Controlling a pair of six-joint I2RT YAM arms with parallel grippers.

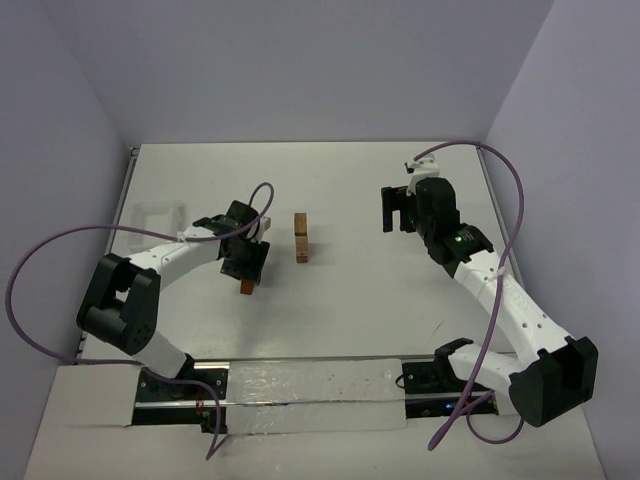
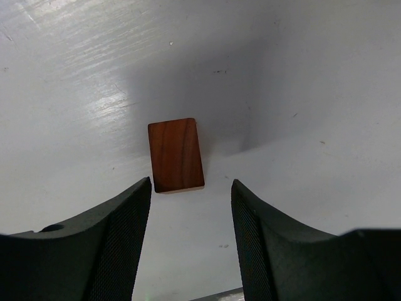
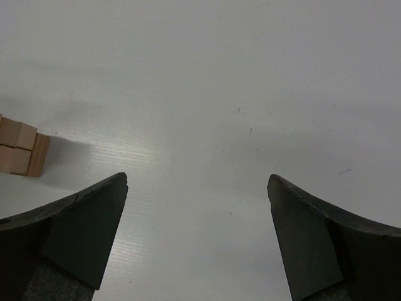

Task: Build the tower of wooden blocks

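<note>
A reddish-brown wood block (image 2: 176, 155) lies flat on the white table, just beyond the tips of my left gripper (image 2: 191, 185). That gripper is open, and nothing sits between its fingers (image 2: 119, 232). In the top view the same block (image 1: 246, 286) shows right under the left gripper (image 1: 246, 275). The tower (image 1: 301, 238), a slim column of tan blocks, stands mid-table to the right of it. My right gripper (image 1: 397, 212) hovers further right, wide open and empty. In the right wrist view, part of the tower (image 3: 22, 153) shows at the left edge, well clear of the right gripper (image 3: 197, 182).
A faint transparent patch (image 1: 155, 213) lies near the table's left edge. Purple cables loop off both arms. A foil-covered rail (image 1: 300, 385) runs along the near edge between the arm bases. Walls close in the table at the back and sides.
</note>
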